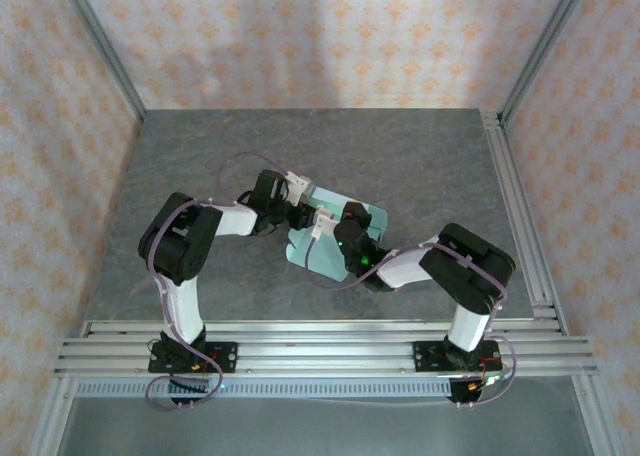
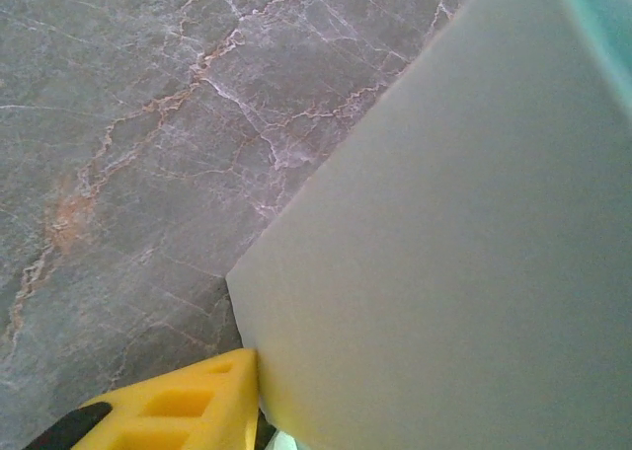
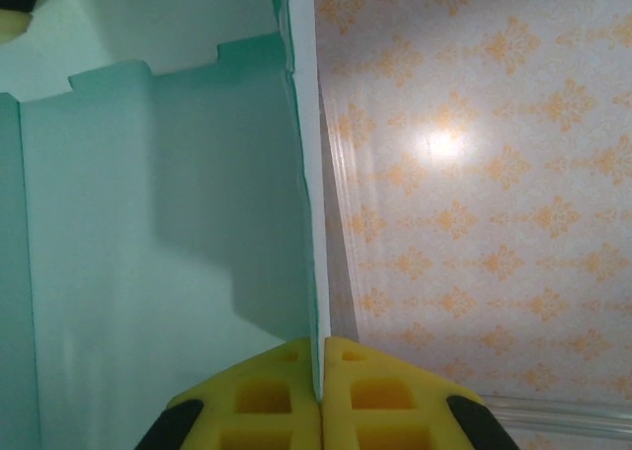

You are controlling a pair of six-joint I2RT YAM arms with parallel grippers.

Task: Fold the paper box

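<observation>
The paper box (image 1: 372, 219), pale mint-green card, sits mid-table between the two arms, partly raised. My right gripper (image 1: 327, 233) reaches it from the right. In the right wrist view this gripper (image 3: 321, 356) is shut on the edge of an upright panel of the box (image 3: 158, 223), whose notched inner flaps show to the left. My left gripper (image 1: 300, 214) meets the box from the left. In the left wrist view one yellow finger (image 2: 188, 411) touches a pale card panel (image 2: 444, 253) that hides the other finger.
The grey marbled tabletop (image 1: 200, 166) has free room all around the box. Patterned walls (image 1: 330, 36) enclose three sides. Aluminium rails run along the near edge (image 1: 320, 341) and the right side (image 1: 520, 216).
</observation>
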